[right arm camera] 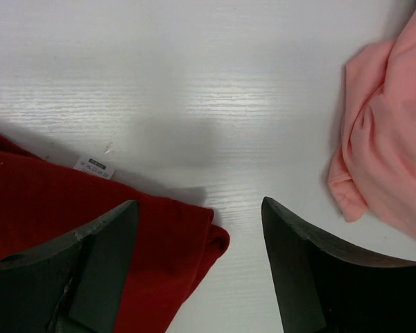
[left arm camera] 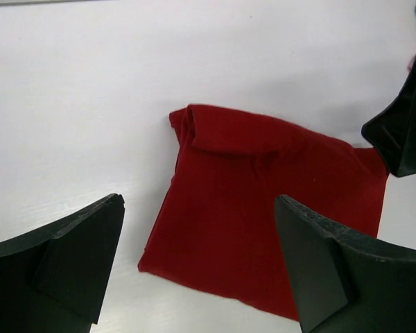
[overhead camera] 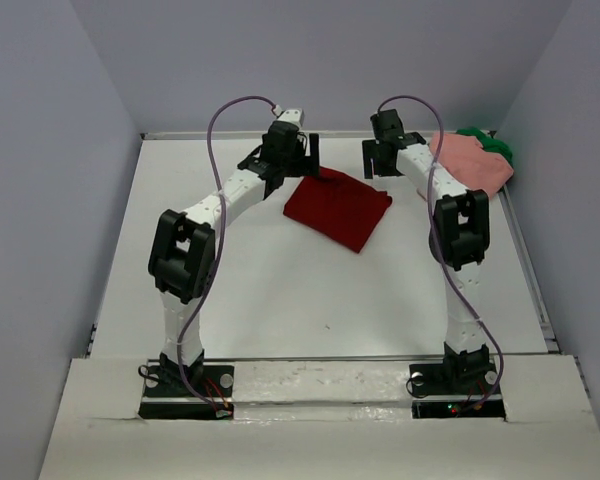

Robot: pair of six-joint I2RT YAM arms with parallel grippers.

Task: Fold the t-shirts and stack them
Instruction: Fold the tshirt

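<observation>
Top view: red shirt [overhead camera: 337, 208] lies folded, a small slanted rectangle, far-centre on the table [overhead camera: 280, 290]. Left claw [overhead camera: 298, 160] hangs over its far-left corner and right claw [overhead camera: 380, 160] just off its far-right. Pink shirt [overhead camera: 470, 165] is bunched at the far right with the green shirt [overhead camera: 492, 146] bunched behind it, touching. Neither is folded. I judge the red fold as not quite done, with the stack not yet started. Left wrist: left claw is wide apart and holds nothing. Red sits flat below it, with a rolled lip along one edge that may want smoothing. Right wrist: right claw is apart too and empty. Red's corner lies under its left finger, a small label [right arm camera: 95, 167] shows at the cloth edge, and pink's crumpled edge is off to the right, apart from red. Next move, as I see it: bring both claws to red's far edge, pinch it and straighten it, leaving pink where it is. Surface is white, smooth and faintly grained. Plain pale walls [overhead camera: 40, 150] close in left, far and right.
</observation>
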